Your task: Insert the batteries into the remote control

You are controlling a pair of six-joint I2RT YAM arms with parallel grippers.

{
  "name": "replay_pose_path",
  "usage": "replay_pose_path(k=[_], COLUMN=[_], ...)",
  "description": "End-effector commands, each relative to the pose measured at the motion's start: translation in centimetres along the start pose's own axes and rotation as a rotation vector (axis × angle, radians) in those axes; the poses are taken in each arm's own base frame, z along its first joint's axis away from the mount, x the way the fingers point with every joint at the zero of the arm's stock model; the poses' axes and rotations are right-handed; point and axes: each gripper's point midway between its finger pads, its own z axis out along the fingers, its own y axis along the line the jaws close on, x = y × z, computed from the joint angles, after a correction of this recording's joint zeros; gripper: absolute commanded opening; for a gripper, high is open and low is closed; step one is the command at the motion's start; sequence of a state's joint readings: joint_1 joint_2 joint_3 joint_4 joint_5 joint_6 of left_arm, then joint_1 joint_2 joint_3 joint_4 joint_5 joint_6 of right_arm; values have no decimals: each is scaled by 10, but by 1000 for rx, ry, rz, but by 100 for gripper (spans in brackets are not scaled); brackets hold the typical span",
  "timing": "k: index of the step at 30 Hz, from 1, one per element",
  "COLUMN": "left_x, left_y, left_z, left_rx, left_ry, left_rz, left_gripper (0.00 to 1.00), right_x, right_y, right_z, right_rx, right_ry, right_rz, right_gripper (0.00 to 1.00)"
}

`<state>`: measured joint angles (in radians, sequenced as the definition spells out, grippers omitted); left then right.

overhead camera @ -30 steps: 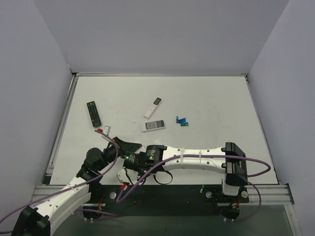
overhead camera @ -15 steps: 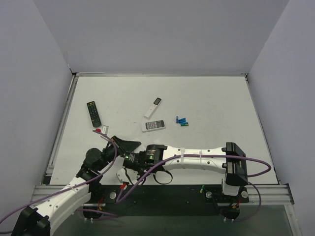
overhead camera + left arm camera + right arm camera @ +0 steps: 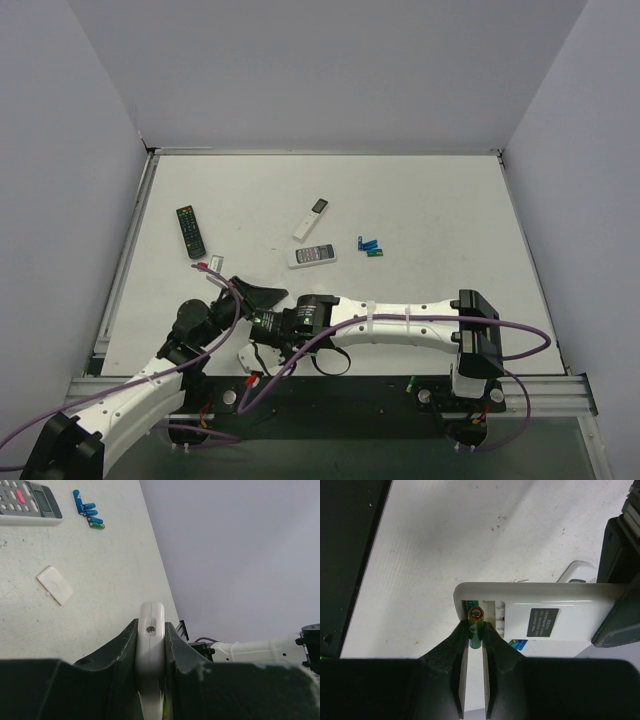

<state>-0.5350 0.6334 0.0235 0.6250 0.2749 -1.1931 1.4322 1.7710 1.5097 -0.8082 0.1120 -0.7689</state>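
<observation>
Left claw (image 3: 151, 634) clamps remote control (image 3: 540, 597); right claw (image 3: 476, 632) grips green battery (image 3: 476, 614), seemingly touching bay edge.

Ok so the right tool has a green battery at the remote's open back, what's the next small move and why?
Probably ease the green battery further into the battery bay before letting go. The right tool pinches it at the bay's end, it looks only partly seated, and the left tool clamps the remote control by its front and back faces.
</observation>
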Motion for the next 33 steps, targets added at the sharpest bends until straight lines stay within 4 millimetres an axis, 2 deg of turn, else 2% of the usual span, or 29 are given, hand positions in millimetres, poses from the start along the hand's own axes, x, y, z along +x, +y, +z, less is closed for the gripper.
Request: replay_pose_path(k=[1, 12, 25, 26, 33], left_x=[3, 1, -4, 0, -1], left_y=[-12, -12, -24, -16, -7], left_z=[-2, -3, -2, -4, -7], left_rx=[66, 69, 110, 95, 71], left_ry=[15, -3, -20, -16, -41], left_rz=[19, -8, -27, -38, -109], left_gripper=[0, 0, 0, 0, 0], right_x=[6, 8, 5, 5, 12], right_y=[-17, -16, -13, -13, -13], right_z=[-19, -14, -11, -11, -10], right_rx=[60, 54, 30, 29, 36], right_ry=[2, 23, 28, 31, 68], right_rz=[16, 17, 8, 8, 0], right_gripper=[5, 6, 14, 15, 16])
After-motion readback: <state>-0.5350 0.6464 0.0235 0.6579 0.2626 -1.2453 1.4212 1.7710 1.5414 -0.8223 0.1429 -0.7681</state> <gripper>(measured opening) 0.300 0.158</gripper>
